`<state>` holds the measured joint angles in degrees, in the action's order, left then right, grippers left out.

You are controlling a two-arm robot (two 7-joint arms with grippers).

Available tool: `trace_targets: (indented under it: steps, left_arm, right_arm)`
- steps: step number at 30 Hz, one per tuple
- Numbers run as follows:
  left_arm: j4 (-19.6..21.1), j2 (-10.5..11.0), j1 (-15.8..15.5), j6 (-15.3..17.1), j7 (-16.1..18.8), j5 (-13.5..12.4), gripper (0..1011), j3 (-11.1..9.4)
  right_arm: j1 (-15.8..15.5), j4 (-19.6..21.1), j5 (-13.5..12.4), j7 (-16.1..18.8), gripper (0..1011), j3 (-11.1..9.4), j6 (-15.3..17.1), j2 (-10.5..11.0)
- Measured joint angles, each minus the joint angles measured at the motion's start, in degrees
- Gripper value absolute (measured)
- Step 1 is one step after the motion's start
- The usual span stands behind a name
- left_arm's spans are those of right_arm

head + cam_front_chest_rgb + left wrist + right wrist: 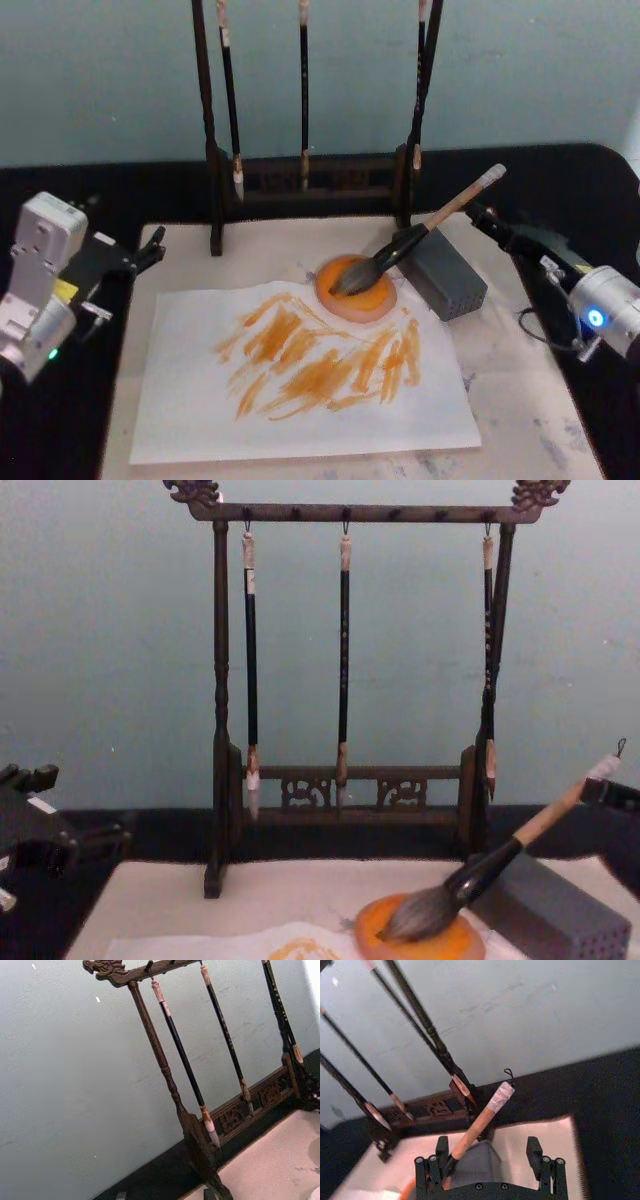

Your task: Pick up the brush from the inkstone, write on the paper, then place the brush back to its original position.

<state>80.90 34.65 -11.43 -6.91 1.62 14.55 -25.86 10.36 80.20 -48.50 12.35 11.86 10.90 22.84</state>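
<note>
Grey-brown bristles of the thick tan-handled calligraphy brush (400, 250) lay in the round orange inkstone (365, 311), handle propped on the grey perforated block (448, 275) against rolling, right gripper (487, 1146) wide-jawed beside it, gripping nothing, left gripper (145, 252) parked beside the orange-streaked white paper (200, 400).

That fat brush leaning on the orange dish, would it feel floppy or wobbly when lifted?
The brush handle looks like rigid wood, so it probably lifts stiffly; only the bushy bristles resting on the inkstone should flex. Being round and merely propped on the grey block, it may roll if nudged by the open right gripper beside it.
</note>
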Motion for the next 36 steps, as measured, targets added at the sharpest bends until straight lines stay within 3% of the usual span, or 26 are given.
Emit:
trace_targets:
  steps: [8, 16, 25, 36]
  left_arm:
    - [0.0, 0.0, 0.0, 0.0, 0.0, 0.0, 1001, 0.0]
    - [0.0, 0.0, 0.0, 0.0, 0.0, 0.0, 1001, 0.0]
    - [0.0, 0.0, 0.0, 0.0, 0.0, 0.0, 1001, 0.0]
    - [0.0, 0.0, 0.0, 0.0, 0.0, 0.0, 1001, 0.0]
  right_arm:
    - [3.9, -4.9, -7.3, -0.1, 1000, -1.0, 4.0, -3.8]
    - [7.7, -9.6, -11.3, -1.0, 1000, -0.8, 5.3, -6.5]
    - [9.7, -12.1, -13.8, -1.7, 1000, -0.3, 5.5, -7.9]
    - [9.8, -12.2, -15.7, -3.4, 1000, 0.6, 5.6, -7.9]
